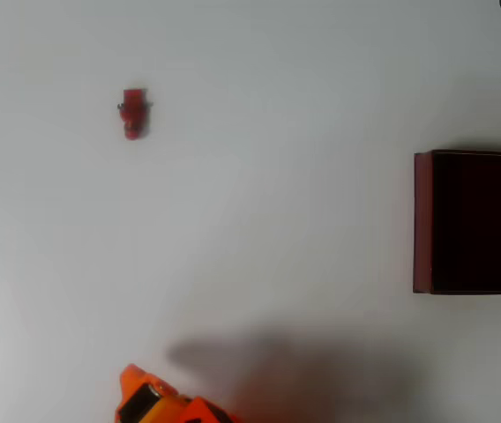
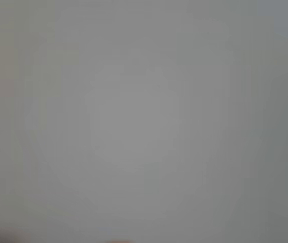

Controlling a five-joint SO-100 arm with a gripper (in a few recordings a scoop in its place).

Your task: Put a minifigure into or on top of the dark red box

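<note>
While the orange gripper (image 1: 158,401) pokes into the overhead view at the bottom edge, left of centre, so little of it shows that I cannot tell whether its fingers are spread or closed. It casts a soft grey shadow (image 1: 295,366) on the white table (image 1: 277,176) just to its right, stretching toward the middle of the bottom edge.

Farther up, at the right edge of the overhead view, sits the dark red box (image 1: 422,220). Its thin lighter red wall runs down the left side, its inside is very dark, almost black, and its right part is cut off by the picture's edge. It lies well apart from the gripper.

Farthest off, in the upper left of the overhead view, lies the red minifigure (image 1: 133,112), alone on the bare table. It appears to lie flat, with small dark hands at each side. It is well apart from both the box and the gripper, and touches neither.

From the wrist view comes a blurred pale grey surface (image 2: 144,121), with no detail that can be made out.
</note>
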